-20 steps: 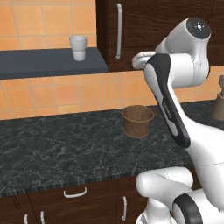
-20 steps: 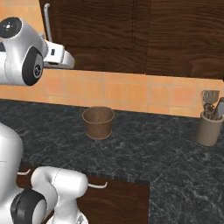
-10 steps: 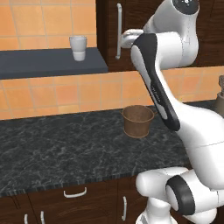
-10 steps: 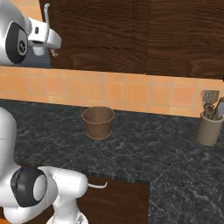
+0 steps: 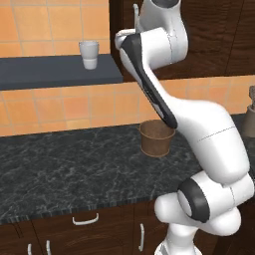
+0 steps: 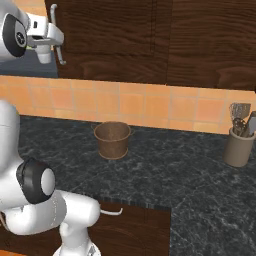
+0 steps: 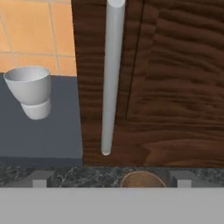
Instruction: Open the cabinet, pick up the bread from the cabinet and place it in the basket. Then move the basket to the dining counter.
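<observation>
The dark brown wall cabinet (image 7: 175, 78) is shut, so the bread inside is hidden. Its long silver bar handle (image 7: 110, 78) runs down the middle of the hand view and ends just above my open gripper (image 7: 111, 181). One fingertip (image 7: 40, 181) sits to the left of the bar's line and the other to the right, touching nothing. In the right base view the gripper (image 6: 54, 39) is up against the handle (image 6: 53, 17). The brown woven basket (image 5: 156, 138) (image 6: 112, 140) stands upright on the black counter below. The dining counter is out of view.
A white cup (image 5: 89, 54) (image 7: 29, 89) stands on a dark shelf (image 5: 55, 72) left of the cabinet. A utensil holder (image 6: 239, 142) sits at the right of the black veined counter (image 5: 64, 164). Low cabinets with small curved handles (image 5: 85, 219) run beneath it.
The arm has swung up and to the left, bringing the hand from beside the cabinet's lower edge up to the bar handle. Basket and cup have not moved.
</observation>
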### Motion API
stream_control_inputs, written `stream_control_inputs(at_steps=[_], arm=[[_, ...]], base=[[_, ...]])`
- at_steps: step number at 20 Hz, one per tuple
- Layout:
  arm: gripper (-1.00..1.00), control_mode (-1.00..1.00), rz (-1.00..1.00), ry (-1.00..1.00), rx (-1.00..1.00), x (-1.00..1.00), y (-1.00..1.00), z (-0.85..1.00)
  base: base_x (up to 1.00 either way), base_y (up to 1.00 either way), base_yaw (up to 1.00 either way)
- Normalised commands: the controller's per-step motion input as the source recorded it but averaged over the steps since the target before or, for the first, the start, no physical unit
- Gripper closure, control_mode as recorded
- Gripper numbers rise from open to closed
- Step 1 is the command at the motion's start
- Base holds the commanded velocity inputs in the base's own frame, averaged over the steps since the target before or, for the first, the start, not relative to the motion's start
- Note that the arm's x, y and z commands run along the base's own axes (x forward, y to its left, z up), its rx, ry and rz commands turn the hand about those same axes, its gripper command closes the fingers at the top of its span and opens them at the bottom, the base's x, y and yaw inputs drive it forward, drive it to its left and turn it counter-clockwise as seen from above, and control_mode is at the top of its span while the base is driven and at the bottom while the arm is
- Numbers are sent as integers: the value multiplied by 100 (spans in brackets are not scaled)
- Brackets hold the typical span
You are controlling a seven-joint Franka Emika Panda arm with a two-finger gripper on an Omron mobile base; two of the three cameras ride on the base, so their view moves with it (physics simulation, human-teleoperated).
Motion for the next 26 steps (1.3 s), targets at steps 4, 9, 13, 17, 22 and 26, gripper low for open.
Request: stream_control_inputs(at_steps=[4,9,13,17,22,26], arm=[[-100,-100,0,-1,0,46,0,0],[-100,-100,0,-6,0,39,0,-2],[-100,-100,0,-3,0,51,0,-2],[-100,-100,0,0,0,43,0,0],[-100,-100,0,0,0,32,0,0],[-100,-100,0,-6,0,28,0,-3]], base=[[0,0,0],[0,0,0],[0,0,0],[0,0,0],[0,0,0],[0,0,0]])
